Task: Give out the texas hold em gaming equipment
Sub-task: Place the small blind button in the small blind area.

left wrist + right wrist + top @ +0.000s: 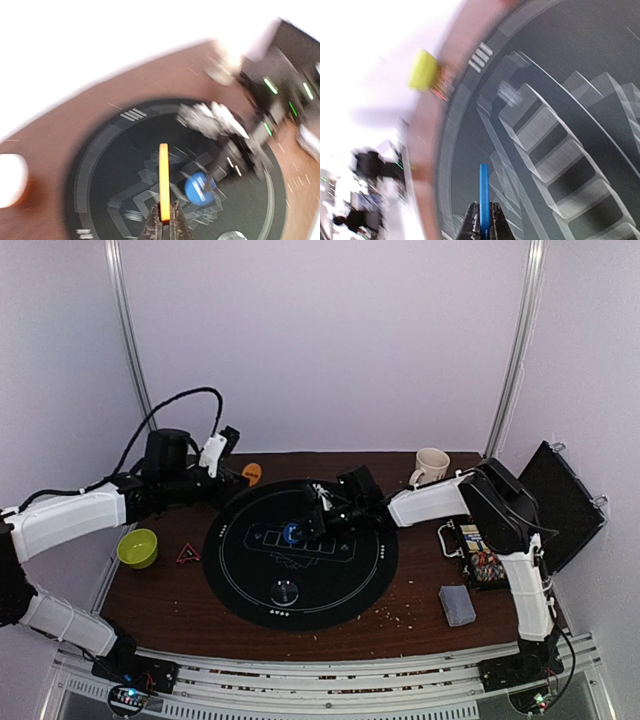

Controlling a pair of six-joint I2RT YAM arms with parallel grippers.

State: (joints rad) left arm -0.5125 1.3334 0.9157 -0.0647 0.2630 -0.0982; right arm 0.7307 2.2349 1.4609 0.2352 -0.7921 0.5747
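Observation:
My left gripper [240, 477] hangs over the mat's far left rim, shut on an orange disc [251, 473]. The left wrist view shows that orange disc [164, 180] edge-on, pinched between the jaws of the left gripper [166, 205]. My right gripper [302, 529] is over the middle of the black round mat [300, 615], shut on a blue disc [291, 532]. In the right wrist view the blue disc [484, 192] stands edge-on in the right gripper [484, 204]. A clear disc [285, 590] lies on the mat's near part. A grey card deck [458, 605] lies at the right.
A green bowl [137, 547] and a red triangle piece [187, 555] sit left of the mat. A cream mug [430, 465] stands at the back right. An open box [480, 558] and a black case [560, 505] are at the right edge.

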